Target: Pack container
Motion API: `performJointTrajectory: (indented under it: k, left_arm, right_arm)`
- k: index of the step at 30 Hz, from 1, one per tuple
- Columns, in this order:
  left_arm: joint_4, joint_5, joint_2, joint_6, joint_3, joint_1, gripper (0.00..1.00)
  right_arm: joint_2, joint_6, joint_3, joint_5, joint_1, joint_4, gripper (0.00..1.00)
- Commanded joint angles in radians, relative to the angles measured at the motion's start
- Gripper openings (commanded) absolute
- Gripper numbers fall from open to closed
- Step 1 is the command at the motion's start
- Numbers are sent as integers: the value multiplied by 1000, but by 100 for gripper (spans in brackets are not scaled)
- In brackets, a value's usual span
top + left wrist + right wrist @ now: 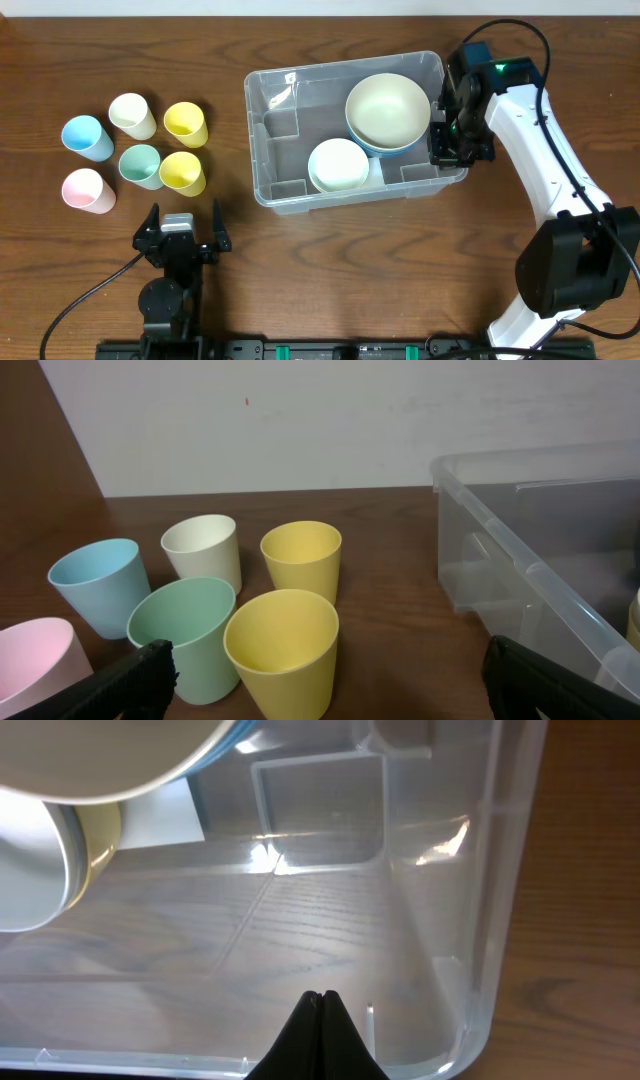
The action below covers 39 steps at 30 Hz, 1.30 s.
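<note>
1 R arm [545,140] bent over container [345,63], end effector [322,1010] shut.

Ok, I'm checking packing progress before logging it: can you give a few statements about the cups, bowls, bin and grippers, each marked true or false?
1. Six cups stand on the table left of the container. True.
2. The left gripper is shut on a yellow cup. False: it is open and holds nothing.
3. Bowls lie inside the container. True.
4. The right gripper is wide open. False: it is shut, at the container's right end.
5. A pink cup is in the container. False: the pink cup stands on the table among the other cups.
</note>
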Motion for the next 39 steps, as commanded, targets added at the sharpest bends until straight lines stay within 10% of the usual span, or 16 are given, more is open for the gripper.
performJointTrajectory:
  k: [1, 39]
  left_arm:
    - [-32, -23, -5, 17, -23, 5, 98]
    - [-32, -23, -5, 17, -23, 4, 98]
  right_arm:
    - [0, -14, -6, -1, 10, -11, 1]
    - [0, 58, -6, 2, 135, -92, 1]
